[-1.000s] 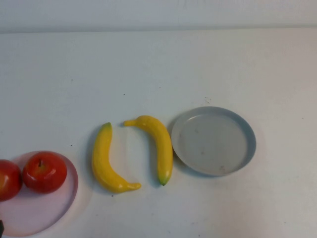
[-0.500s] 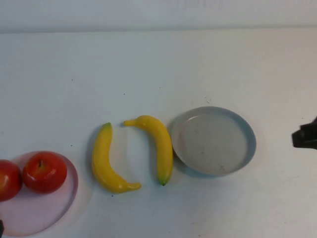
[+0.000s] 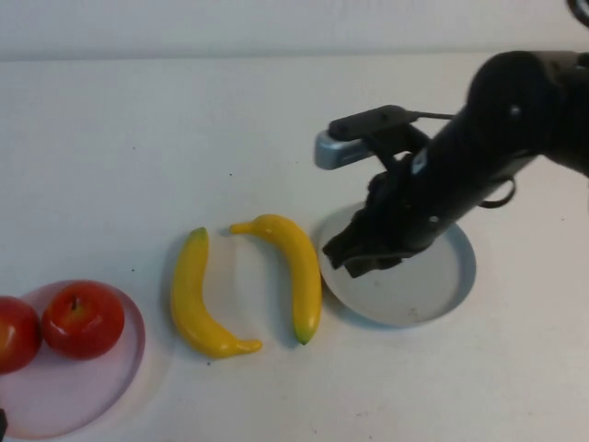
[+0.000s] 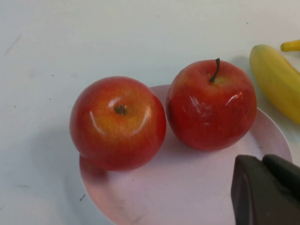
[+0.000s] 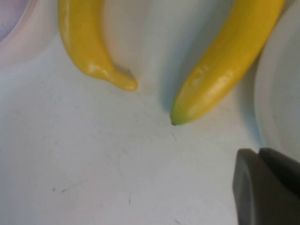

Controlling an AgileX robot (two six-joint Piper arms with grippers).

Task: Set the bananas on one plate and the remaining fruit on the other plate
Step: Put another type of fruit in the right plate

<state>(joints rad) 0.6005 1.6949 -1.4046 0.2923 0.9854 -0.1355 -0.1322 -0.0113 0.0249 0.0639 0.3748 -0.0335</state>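
High view: both bananas [image 3: 287, 273] lie lengthwise front-to-back; right gripper [image 3: 361, 253], jaws closed, over grey-blue plate [image 3: 456, 285]; left gripper [image 4: 267, 190] closed.

A plain white table [image 3: 138, 138] fills the high view, its far edge meeting a pale wall [image 3: 184, 23]; a few small dark specks mark the table's surface
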